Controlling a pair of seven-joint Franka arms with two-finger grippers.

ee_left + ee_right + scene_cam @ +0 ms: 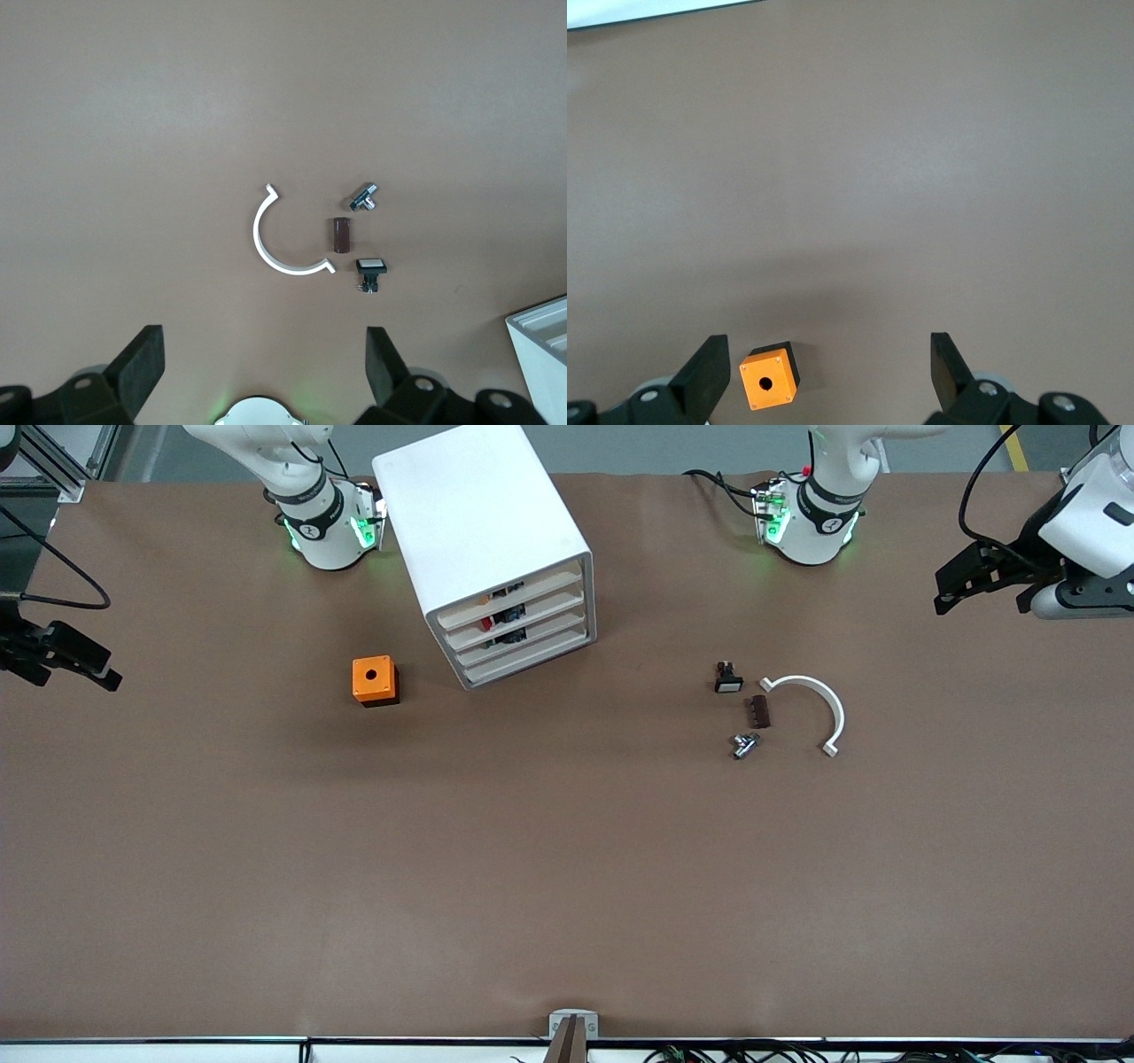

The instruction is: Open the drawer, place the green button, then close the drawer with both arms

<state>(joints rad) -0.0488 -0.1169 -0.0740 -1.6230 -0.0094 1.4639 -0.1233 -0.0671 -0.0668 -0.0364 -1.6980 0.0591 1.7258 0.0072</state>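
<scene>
The white cabinet [483,522] stands between the arms' bases, and its corner shows in the left wrist view [545,345]. Its third drawer [524,642] is shut, like the other three. The green-capped button is not in view. My left gripper [982,598] is open and empty, up in the air at the left arm's end of the table; it also shows in the left wrist view [264,354]. My right gripper [75,677] is open and empty at the right arm's end, as the right wrist view [828,359] shows, with the orange cube down on the table.
An orange cube with a round hole [375,680] [768,381] sits beside the cabinet. Toward the left arm's end lie a black button with a white cap [727,678] [371,268], a brown block [759,710], a metal fitting [744,745] and a white half ring [819,700].
</scene>
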